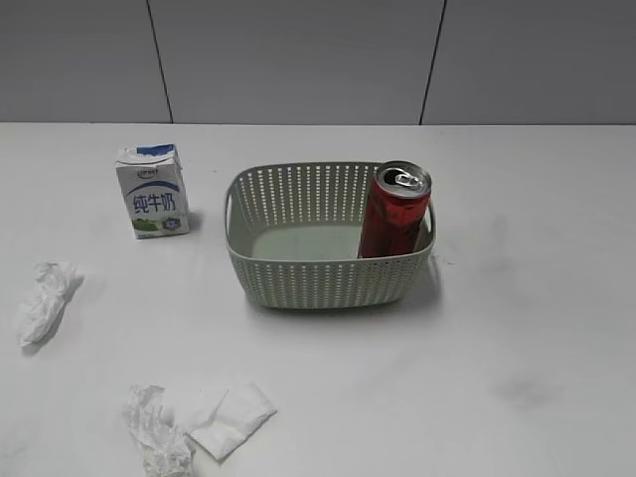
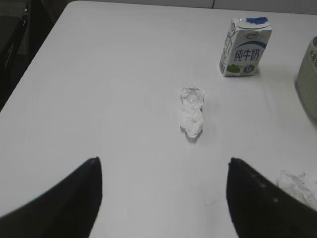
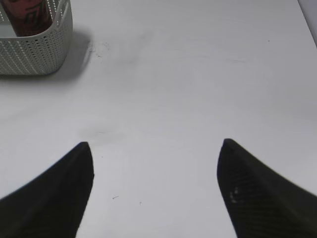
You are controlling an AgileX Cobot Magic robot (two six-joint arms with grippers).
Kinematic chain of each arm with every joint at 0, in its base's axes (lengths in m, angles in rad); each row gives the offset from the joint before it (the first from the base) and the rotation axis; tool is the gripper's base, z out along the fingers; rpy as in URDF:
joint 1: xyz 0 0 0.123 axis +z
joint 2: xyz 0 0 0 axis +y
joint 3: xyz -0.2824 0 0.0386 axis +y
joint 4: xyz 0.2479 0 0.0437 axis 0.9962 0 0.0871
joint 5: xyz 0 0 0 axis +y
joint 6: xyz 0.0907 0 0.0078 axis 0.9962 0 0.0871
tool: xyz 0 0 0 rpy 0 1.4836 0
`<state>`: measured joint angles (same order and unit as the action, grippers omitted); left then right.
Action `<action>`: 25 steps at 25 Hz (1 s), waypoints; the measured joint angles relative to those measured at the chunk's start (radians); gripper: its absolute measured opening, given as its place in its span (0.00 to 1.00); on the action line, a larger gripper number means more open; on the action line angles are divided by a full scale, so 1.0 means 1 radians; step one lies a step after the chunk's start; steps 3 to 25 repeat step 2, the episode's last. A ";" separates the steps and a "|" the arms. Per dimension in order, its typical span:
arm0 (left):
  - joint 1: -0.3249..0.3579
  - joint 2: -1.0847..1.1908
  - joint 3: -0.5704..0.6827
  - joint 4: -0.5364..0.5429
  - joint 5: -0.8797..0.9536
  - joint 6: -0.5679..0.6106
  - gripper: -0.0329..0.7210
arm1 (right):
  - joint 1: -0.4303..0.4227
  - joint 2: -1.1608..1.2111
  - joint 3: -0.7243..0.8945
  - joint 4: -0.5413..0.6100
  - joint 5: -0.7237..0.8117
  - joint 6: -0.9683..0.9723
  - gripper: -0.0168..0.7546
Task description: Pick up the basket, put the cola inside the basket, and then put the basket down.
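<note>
The pale green basket (image 1: 298,273) stands on the white table at the middle. The red cola can (image 1: 395,214) stands upright inside it against the right wall. In the right wrist view the basket (image 3: 34,49) is at the top left with the cola (image 3: 27,17) in it. A sliver of the basket (image 2: 309,79) shows at the right edge of the left wrist view. My left gripper (image 2: 163,161) is open and empty above the table. My right gripper (image 3: 156,144) is open and empty, well clear of the basket. Neither arm shows in the exterior view.
A white-and-blue milk carton (image 1: 152,191) stands left of the basket; it also shows in the left wrist view (image 2: 243,47). Crumpled tissues lie at the left (image 1: 45,301) and the front (image 1: 194,422); one (image 2: 192,111) lies ahead of the left gripper.
</note>
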<state>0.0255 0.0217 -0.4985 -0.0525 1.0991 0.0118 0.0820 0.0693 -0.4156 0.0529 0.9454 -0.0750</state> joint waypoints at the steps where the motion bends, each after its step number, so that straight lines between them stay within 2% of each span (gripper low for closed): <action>1: 0.000 0.000 0.000 0.000 0.000 -0.003 0.82 | 0.000 0.000 0.000 0.000 0.000 0.000 0.79; 25: 0.000 -0.001 0.001 0.000 0.000 -0.003 0.82 | 0.000 0.000 0.000 0.000 0.000 0.000 0.79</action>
